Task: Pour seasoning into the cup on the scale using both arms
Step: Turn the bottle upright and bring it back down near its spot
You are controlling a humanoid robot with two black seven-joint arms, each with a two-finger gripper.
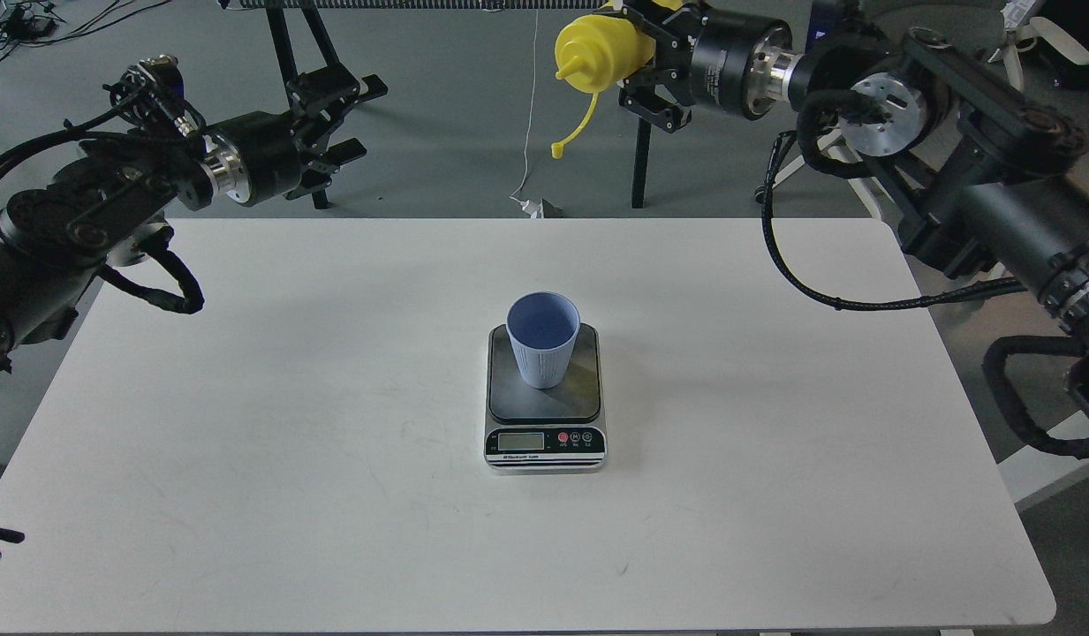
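Note:
The light blue cup point(543, 341) stands upright on the dark platform of the scale point(545, 397) at the table's middle. My right gripper point(637, 49) is shut on the yellow seasoning bottle point(594, 51), held high over the table, lying roughly sideways with its nozzle pointing left. Its tethered cap point(558, 150) hangs loose below. The bottle is well above the cup. My left gripper point(345, 119) is open and empty, off the table's far left corner.
The white table point(288, 424) carries only the scale and cup. Black stand legs point(637, 159) and a thin cord point(531, 115) are behind the table. An office chair point(1030, 26) is at the back right.

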